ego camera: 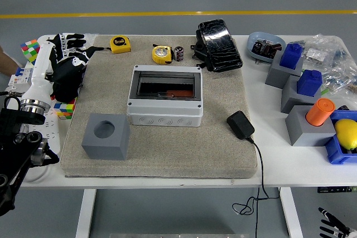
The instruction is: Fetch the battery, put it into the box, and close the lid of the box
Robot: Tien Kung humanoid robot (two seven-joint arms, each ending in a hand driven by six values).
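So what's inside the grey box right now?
Through the grey box's closed smoked lid, an orange-red object shows. The tint hides what it is; no battery can be made out inside.
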